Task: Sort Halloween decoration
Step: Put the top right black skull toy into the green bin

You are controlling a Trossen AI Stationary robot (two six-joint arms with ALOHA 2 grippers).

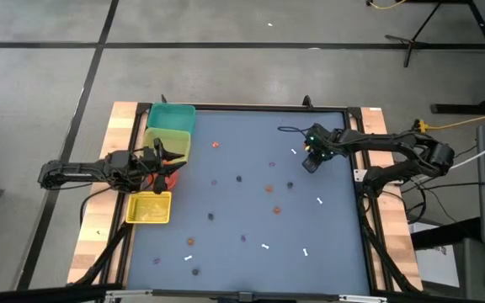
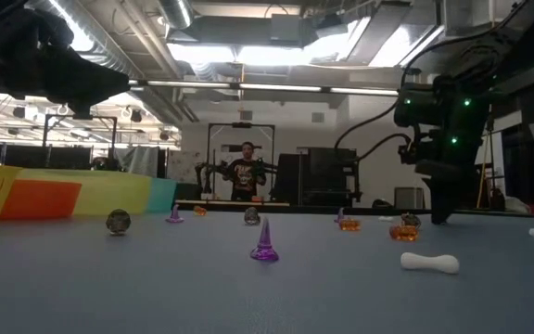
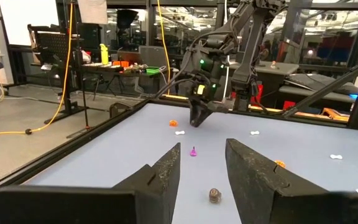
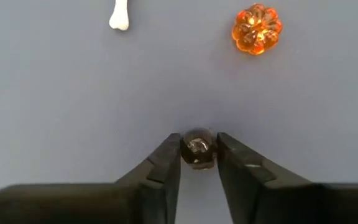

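Halloween decoration trinkets lie scattered on the blue-grey table [image 1: 242, 244]: orange pumpkins [image 4: 257, 28], white bones [image 4: 119, 15], purple cones [image 2: 265, 243] and dark round ones [image 2: 119, 221]. My right gripper [image 1: 310, 164] stands over the table's far right part, pointing steeply down and shut on a small dark round trinket [image 4: 197, 149]. My left gripper [image 1: 171, 164] hovers level at the table's left edge beside the bins, open, with nothing between its fingers [image 3: 166, 171]. My right gripper pinches the dark round trinket by its two opposite sides [image 4: 197, 147], just at the free ends of the two fingers [image 4: 169, 155]. The fingers come from above, slanting steeply down. The trinket sits low at the table's surface; I cannot tell whether it is lifted.
Along the left edge stand a teal bin [image 1: 172, 116], a yellow-green bin [image 1: 168, 141], a red bin [image 1: 172, 177] and a yellow basket [image 1: 150, 207]. A pumpkin and a bone lie close beyond the right gripper. A person [image 2: 245, 172] stands far behind the table.
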